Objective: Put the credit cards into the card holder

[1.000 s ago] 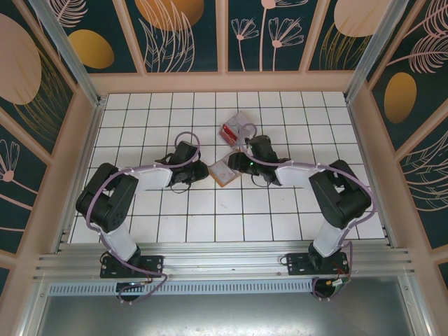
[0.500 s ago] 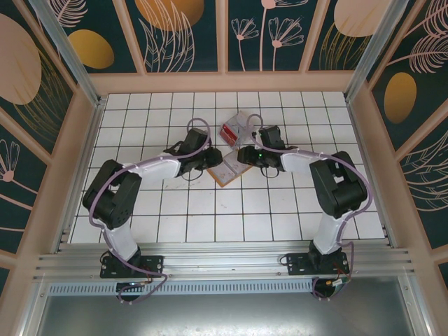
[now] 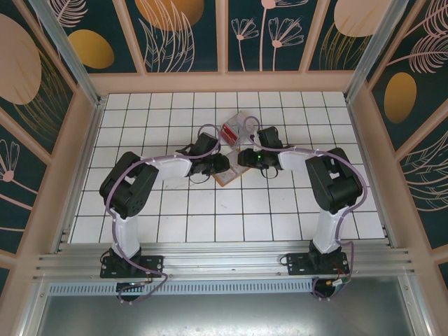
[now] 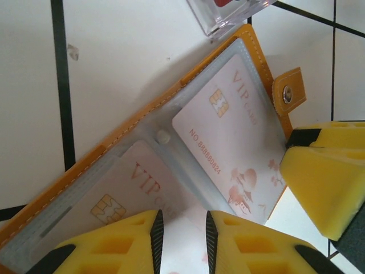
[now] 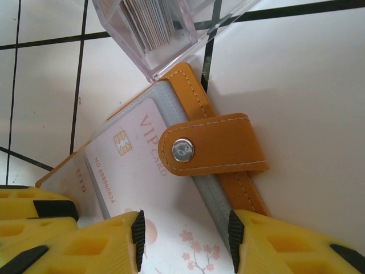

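The orange card holder (image 3: 225,176) lies open on the tiles between the two grippers, its grey sleeves up. One whitish credit card (image 4: 228,131) sits in the sleeve by the snap strap (image 5: 222,151). A second whitish card (image 4: 128,188) sits in the other sleeve. My left gripper (image 4: 181,242) hovers low over a whitish card surface at the holder's middle, its jaws a narrow gap apart. My right gripper (image 5: 183,242) straddles the blossom-printed end of the first card (image 5: 134,165) and the holder's edge, jaws apart. One of its fingers (image 4: 322,182) shows in the left wrist view.
A clear plastic box (image 3: 236,126) with a red card (image 3: 229,131) and a stack of cards (image 5: 151,23) stands just behind the holder, almost touching its corner. White tiles spread all round, with wooden walls at the sides.
My left arm has reached right and forward until its gripper stands over the holder. The right gripper has come down a little and stays at the holder's right side.
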